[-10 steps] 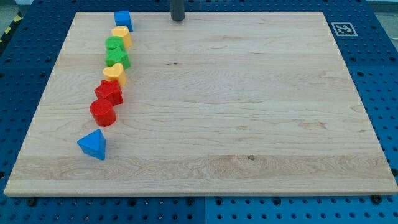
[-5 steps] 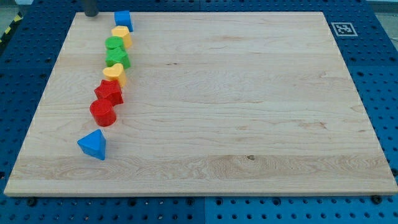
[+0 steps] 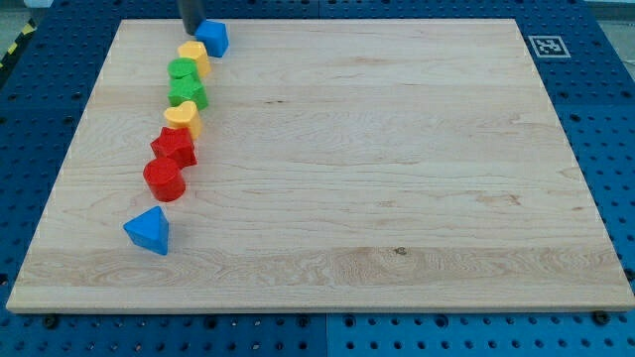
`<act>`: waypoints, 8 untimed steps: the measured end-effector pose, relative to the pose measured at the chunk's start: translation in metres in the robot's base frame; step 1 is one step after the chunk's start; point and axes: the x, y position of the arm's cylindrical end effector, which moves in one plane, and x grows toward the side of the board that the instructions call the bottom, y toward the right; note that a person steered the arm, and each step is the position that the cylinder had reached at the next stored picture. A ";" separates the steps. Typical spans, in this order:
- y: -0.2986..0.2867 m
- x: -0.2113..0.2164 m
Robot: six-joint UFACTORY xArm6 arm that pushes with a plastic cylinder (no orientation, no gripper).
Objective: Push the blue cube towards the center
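My tip [image 3: 191, 30] stands at the top edge of the wooden board [image 3: 397, 178], touching the left side of the blue cube [image 3: 213, 39], which sits turned at an angle near the board's top-left corner, far up and left of the board's centre. I carry no jaws at all, only the straight dark rod, so nothing is grasped. Taking the blue cube as the landmark: just below and left of it, touching or nearly so, lies a yellow block [image 3: 193, 57]; below that come two green blocks [image 3: 185, 70] [image 3: 188, 93] pressed together, then another yellow block [image 3: 184, 117], then a red star-like block [image 3: 174, 147] and a red cylinder [image 3: 164, 179], all forming a slightly bowed line running down from the cube. Well below the cube, apart from the line's end, rests a blue triangular block [image 3: 148, 230]. Far to the cube's right, at the board's top-right corner, there is a black-and-white marker tag [image 3: 545, 46]. The board rests on a blue perforated table [image 3: 615, 119].
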 end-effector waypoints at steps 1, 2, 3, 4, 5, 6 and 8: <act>0.005 0.002; -0.002 -0.001; -0.025 -0.005; -0.029 -0.003; -0.020 0.008; 0.007 0.013; 0.059 0.037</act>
